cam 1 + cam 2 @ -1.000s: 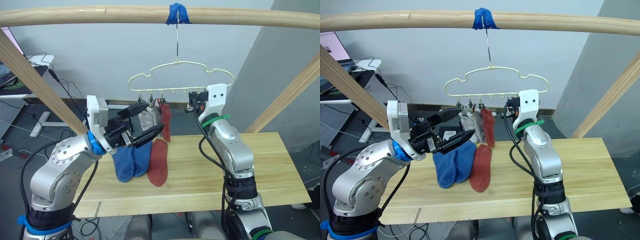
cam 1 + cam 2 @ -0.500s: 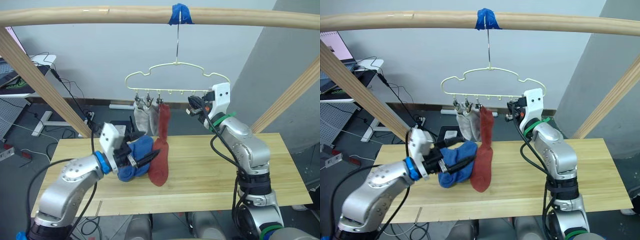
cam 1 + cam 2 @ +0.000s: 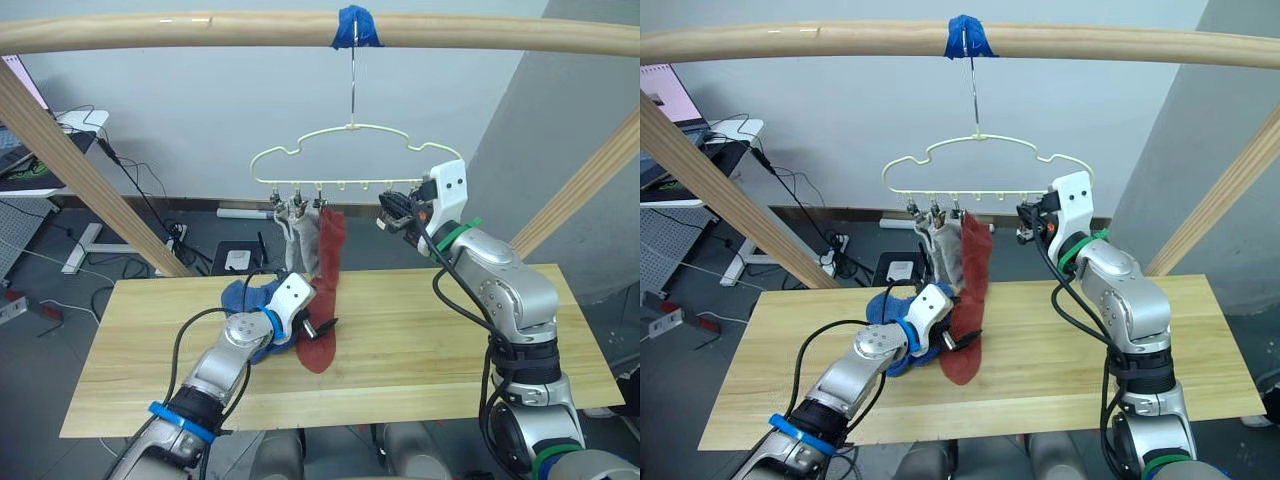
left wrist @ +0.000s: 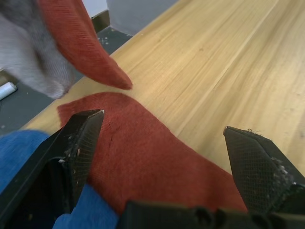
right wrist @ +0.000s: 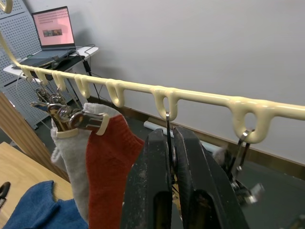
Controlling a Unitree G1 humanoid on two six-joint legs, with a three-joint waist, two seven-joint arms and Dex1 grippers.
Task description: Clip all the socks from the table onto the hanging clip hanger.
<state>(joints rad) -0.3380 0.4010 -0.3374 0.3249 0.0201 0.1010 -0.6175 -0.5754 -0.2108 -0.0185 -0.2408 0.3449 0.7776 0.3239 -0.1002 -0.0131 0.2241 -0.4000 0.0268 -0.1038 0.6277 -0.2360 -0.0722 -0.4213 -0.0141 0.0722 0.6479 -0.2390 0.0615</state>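
Three socks (image 3: 305, 235) clipped on hanger (image 3: 350, 150) | left gripper (image 4: 167, 143) spread over red sock (image 4: 143, 157) | right gripper (image 5: 172, 157) pinching clip (image 5: 167, 128)

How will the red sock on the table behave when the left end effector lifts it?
The rust-red sock lies flat and thin on the table, so it would probably droop. Its knit looks soft, likely light and not slippery. The left end effector is open above it.

Robotics lab or test room, bare grey wall (image 3: 200, 110), pale wooden pole frame (image 3: 200, 30) before it, laptop on a white stand (image 5: 52, 36) by a pegboard (image 5: 12, 52), loose cables on dark floor (image 3: 150, 190) below the wall
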